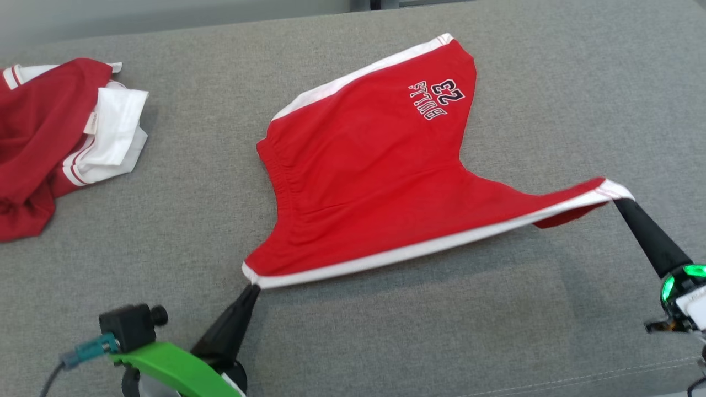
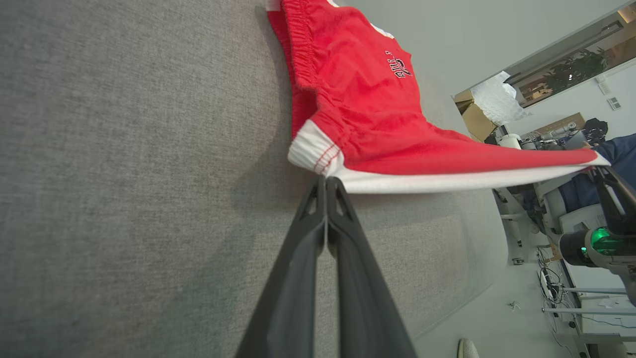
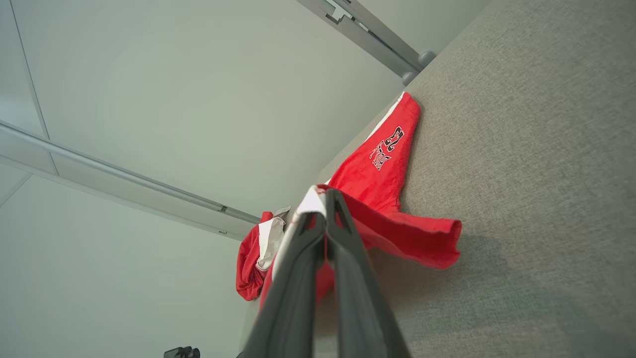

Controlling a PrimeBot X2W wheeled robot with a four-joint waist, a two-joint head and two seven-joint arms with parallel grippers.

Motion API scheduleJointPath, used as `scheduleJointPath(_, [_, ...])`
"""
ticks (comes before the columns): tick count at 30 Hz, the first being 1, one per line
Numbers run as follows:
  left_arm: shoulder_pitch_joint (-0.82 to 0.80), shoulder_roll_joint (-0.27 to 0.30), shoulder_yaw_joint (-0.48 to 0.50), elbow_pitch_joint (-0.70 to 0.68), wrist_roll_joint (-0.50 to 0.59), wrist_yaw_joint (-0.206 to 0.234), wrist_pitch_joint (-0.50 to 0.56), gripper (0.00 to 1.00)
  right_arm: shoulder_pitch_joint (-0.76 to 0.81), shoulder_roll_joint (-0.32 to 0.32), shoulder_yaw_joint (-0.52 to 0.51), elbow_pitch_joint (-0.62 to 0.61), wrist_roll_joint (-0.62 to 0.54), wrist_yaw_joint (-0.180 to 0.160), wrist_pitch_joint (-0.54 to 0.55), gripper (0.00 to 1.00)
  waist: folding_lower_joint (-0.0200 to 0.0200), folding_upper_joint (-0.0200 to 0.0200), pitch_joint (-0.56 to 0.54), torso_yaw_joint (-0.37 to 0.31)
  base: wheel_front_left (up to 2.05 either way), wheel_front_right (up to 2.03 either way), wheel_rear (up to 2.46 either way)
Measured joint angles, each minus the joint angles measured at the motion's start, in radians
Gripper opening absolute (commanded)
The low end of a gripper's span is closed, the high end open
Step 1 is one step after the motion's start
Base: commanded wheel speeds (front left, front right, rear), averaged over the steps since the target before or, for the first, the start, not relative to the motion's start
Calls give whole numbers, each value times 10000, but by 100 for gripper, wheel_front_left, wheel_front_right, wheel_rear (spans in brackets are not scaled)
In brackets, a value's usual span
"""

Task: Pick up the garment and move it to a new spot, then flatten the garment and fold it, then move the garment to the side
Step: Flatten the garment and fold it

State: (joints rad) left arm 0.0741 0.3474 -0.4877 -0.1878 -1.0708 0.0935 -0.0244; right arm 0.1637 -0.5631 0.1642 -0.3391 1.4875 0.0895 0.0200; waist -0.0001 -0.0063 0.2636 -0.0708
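Red shorts (image 1: pixel 375 165) with white side stripes and a "BULLS 23" print are stretched over the grey table (image 1: pixel 496 331), their near edge lifted off the surface. My left gripper (image 1: pixel 253 286) is shut on the near-left corner of the shorts (image 2: pixel 377 114), seen up close in the left wrist view at the gripper (image 2: pixel 325 178). My right gripper (image 1: pixel 618 201) is shut on the right leg's hem corner; the right wrist view shows this gripper (image 3: pixel 323 194) pinching the white trim of the shorts (image 3: pixel 387 179). The far leg lies flat on the table.
A second garment (image 1: pixel 55 138), dark red and white, lies crumpled at the table's far left, also seen as a garment heap (image 3: pixel 256 253). A wall rises beyond the table's far edge. Room clutter and a person's blue sleeve (image 2: pixel 621 154) show past the table.
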Motion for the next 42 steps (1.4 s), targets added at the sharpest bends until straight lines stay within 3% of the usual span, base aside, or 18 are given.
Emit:
scheduleJointPath(2, [-548,165,132,-203,-140,40,334,0,-763,71,161,173,-6,-128,150,0,0,0,196,12,0,0,0])
scheduleJointPath(10, [-3514,382,738,-226,-247,230,1672,0,-4027,732,560,1198,-665,-1202,255,0,1,0,1170,136,0,0,0])
scheduleJointPath(16, [-5338,-31,667,297,-205,257,2560,0,-5999,832,489,1923,-1352,-1864,188,0,1,0,1920,413,0,0,0])
scheduleJointPath(23, [-6882,-669,788,1446,537,257,2871,0,-7497,713,897,2844,-2263,-1987,207,0,1,0,2814,847,0,0,0])
scheduleJointPath(28, [-7529,-752,984,2201,993,257,2876,0,-8371,1064,1467,3494,-2769,-1987,261,0,1,0,3326,1040,0,0,0])
scheduleJointPath(39, [-8399,-1622,848,3453,1277,259,2882,0,-9611,1684,1925,5160,-3369,-2056,117,0,1,0,4169,1205,0,0,0])
scheduleJointPath(41, [-8542,-1733,803,3628,1342,261,2861,22,-9745,1718,1941,5496,-3465,-2056,46,0,1,0,4188,1192,0,0,0])
scheduleJointPath(42, [-8581,-1760,780,3731,1348,261,2859,44,-9769,1739,1962,5680,-3515,-2056,6,6,1,0,4168,1186,0,0,0])
